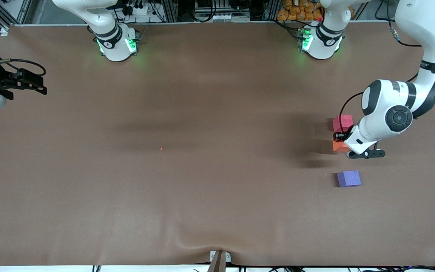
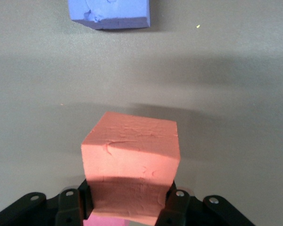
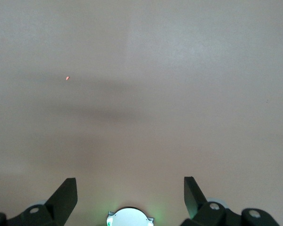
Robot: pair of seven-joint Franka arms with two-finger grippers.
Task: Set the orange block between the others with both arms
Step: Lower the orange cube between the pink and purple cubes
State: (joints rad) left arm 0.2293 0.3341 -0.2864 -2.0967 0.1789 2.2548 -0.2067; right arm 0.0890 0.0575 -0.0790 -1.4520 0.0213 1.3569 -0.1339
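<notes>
**A:** Front view first, going across from the right arm's end of the table: what is the right gripper point(image 1: 32, 84) doing?

**B:** It is waiting, hanging over the table's edge at that end with its fingers spread wide and nothing between them. Its own wrist view is showing bare brown table point(image 3: 179, 70) and a white arm base at the bottom edge.

**A:** And moving toward the left arm's end?

**B:** The left gripper point(image 1: 341, 136) is clamping the orange block point(image 1: 339, 146), holding it low at the gap between the others. The pinkish-red cube point(image 1: 342, 122) is sitting just beside the orange one, farther from the front camera; the purple-blue cube point(image 1: 349, 178) is lying nearer to that camera, a little apart.

**A:** Is the orange block resting on the table?

**B:** No, it is held above it; in the left wrist view the fingers point(image 2: 178, 205) are pinching its upper end.

**A:** So how far along is it?

**B:** Nearly done, I judge. The block is still held above the table between the two; lowering it, letting go and lifting away are remaining.
</notes>
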